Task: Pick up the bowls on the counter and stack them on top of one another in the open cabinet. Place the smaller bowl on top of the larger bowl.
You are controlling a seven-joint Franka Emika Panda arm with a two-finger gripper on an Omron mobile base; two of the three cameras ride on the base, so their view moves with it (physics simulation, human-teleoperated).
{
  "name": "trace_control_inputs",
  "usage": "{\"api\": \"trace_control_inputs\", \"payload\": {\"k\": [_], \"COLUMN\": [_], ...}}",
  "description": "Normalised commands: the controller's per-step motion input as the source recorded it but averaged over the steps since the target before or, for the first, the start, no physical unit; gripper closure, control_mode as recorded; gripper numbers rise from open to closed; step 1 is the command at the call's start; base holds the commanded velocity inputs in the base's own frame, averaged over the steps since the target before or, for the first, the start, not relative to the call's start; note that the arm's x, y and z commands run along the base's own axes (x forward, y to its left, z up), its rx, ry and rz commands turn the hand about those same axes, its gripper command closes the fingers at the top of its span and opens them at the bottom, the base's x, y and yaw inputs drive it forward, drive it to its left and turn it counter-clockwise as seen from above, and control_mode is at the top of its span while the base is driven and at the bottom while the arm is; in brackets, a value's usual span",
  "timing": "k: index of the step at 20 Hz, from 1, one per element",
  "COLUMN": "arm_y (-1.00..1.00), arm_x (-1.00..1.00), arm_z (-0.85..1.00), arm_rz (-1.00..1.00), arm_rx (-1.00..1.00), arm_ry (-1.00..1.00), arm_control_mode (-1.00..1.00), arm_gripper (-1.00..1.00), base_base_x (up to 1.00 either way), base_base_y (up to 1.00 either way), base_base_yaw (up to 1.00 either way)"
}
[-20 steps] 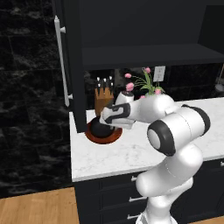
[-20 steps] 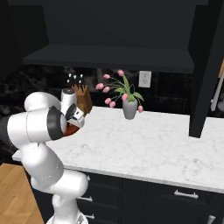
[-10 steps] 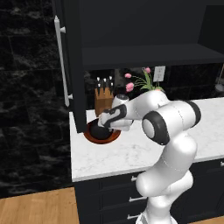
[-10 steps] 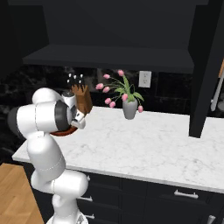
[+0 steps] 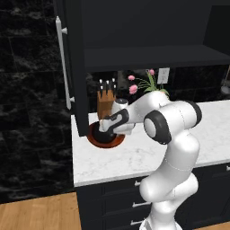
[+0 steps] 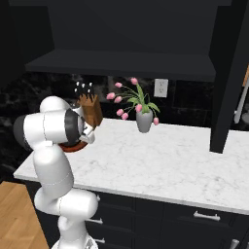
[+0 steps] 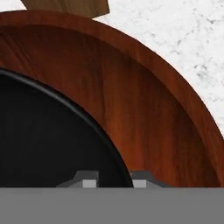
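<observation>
I see black bowl (image 7: 48,140) inside brown bowl (image 7: 144,105) on desk (image 5: 134,157) | end effector (image 7: 114,178) astride black rim, grip unclear to me

Left base view: from behind the arm's left, facing forward and down over the white marble-patterned counter (image 5: 134,157). Right base view: from behind the arm's right, facing the same counter (image 6: 160,165); both share the tan wooden knife block (image 5: 106,102) (image 6: 91,109). Hand view: very close, looking onto the wide reddish-brown wooden bowl (image 7: 144,109) beside that block.
</observation>
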Motion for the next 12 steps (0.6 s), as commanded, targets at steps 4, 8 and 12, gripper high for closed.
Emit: {"api": "trace_control_inputs", "payload": {"k": [4, 8, 12], "arm_y": [0.00, 0.00, -0.03], "arm_x": [-0.02, -0.07, -0.08], "arm_z": [0.16, 0.39, 0.41], "arm_rz": [0.00, 0.00, 0.00], "arm_rx": [0.00, 0.00, 0.01], "arm_ry": [0.00, 0.00, 0.00], "arm_control_mode": [-1.00, -1.00, -1.00], "arm_gripper": [-1.00, -1.00, -1.00], "base_base_x": [0.00, 0.00, 0.00], "base_base_y": [0.00, 0.00, 0.00], "base_base_yaw": [0.00, 0.00, 0.00]}}
